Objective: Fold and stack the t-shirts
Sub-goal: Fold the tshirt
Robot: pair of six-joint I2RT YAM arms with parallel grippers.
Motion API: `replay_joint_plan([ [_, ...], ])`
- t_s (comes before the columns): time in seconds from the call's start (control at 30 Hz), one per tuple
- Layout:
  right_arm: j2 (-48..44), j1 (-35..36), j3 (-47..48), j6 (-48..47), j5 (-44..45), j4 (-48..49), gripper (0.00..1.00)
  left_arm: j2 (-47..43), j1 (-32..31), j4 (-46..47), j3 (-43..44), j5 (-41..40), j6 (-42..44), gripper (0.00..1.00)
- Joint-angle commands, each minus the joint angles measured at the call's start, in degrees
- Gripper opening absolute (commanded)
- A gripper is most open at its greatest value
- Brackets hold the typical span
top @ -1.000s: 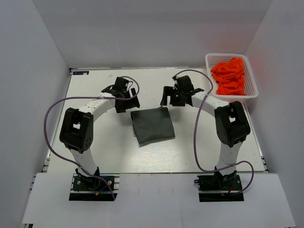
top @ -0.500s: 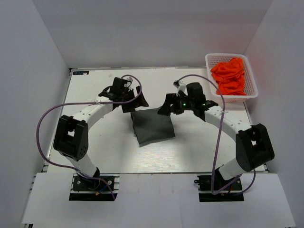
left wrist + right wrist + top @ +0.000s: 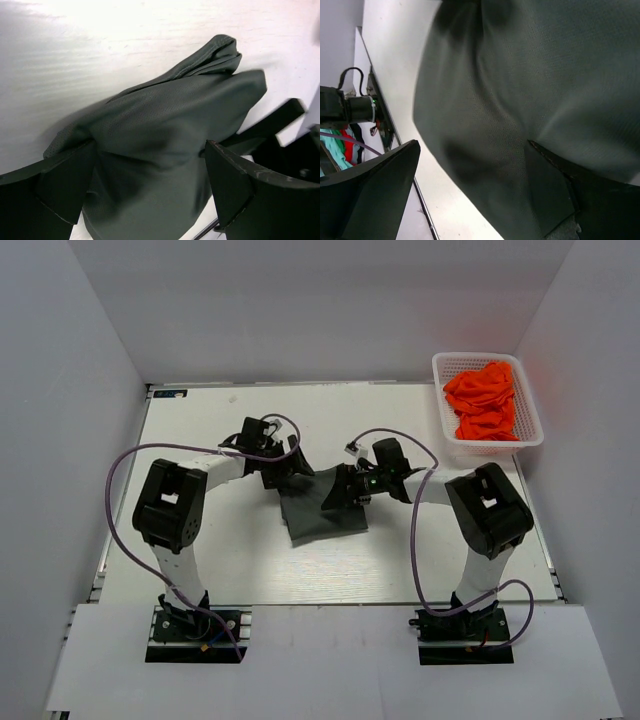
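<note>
grey t-shirt [image 3: 165,125] between left gripper's [image 3: 150,160] jaws

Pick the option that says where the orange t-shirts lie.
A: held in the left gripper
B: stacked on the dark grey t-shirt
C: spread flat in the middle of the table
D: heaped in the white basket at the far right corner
D: the orange t-shirts sit bunched inside the white basket at the far right, and only the dark grey t-shirt lies outside it.
</note>
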Motion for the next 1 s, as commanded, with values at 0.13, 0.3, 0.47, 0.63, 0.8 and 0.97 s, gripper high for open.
replay_joint_plan([
  [0.13, 0.0, 0.1, 1.6, -4.2, 1.9, -2.9, 0.91, 2.4, -0.1, 1.9, 3.1, 0.7, 3.2, 1.0],
  [0.3, -9.6, 0.7, 6.2, -5.6, 6.5, -7.9, 0.91, -1.8, -1.5, -8.7, 13.3, -6.6, 7.7, 1.0],
  [0.47, -23.6, 0.7, 3.5, -2.0, 18.1, -10.3, 0.91, -11.0, -1.5, -11.7, 9.8, -12.3, 6.0, 1.0],
  [0.63, -34.7, 0.4, -0.8, 1.3, 39.8, -18.5, 0.91, -16.8, -2.0, -17.2, 2.5, -13.3, 1.4, 1.0],
  [0.8, -46.3, 0.4, -4.3, 1.9, 51.3, -24.0, 0.91, -20.1, -3.2, -15.4, -5.8, -13.3, -1.8, 1.0],
  [0.97, -51.5, 0.4, -5.8, 3.1, 55.8, -26.7, 0.91, -16.8, -5.3, -11.9, -10.1, -11.3, -3.6, 0.91],
])
